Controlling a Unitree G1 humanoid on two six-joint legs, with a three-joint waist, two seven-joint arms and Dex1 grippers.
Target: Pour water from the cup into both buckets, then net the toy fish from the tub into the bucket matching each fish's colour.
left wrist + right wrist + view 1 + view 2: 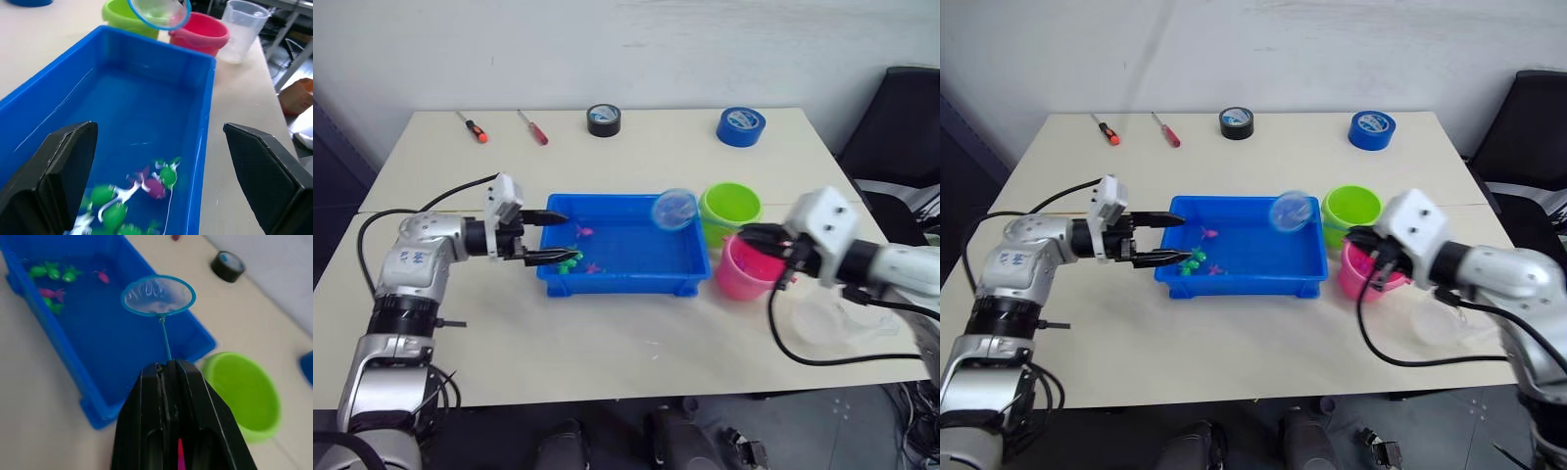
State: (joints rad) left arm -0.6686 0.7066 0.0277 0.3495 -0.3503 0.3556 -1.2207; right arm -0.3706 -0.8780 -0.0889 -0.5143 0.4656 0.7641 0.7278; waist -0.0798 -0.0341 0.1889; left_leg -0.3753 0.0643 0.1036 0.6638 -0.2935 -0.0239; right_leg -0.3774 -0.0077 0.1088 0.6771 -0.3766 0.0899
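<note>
On my pale worktop (636, 166) the blue tub (625, 279) sits centre. My left hand (548, 238) is spread wide over the tub's 9 o'clock end, holding nothing. My right hand (168, 366) is clamped on the net (158, 295), its hoop above the tub's 3 o'clock end, beside the green bucket (729, 208) and pink bucket (742, 276).

Blue-rimmed net (674, 209) raised over blue tub (625, 275) holding pink and green fish (571, 260)

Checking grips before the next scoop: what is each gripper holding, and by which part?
The right gripper is shut on the net, pinching the end of its thin handle. The left gripper is open over the tub, holding nothing.
</note>
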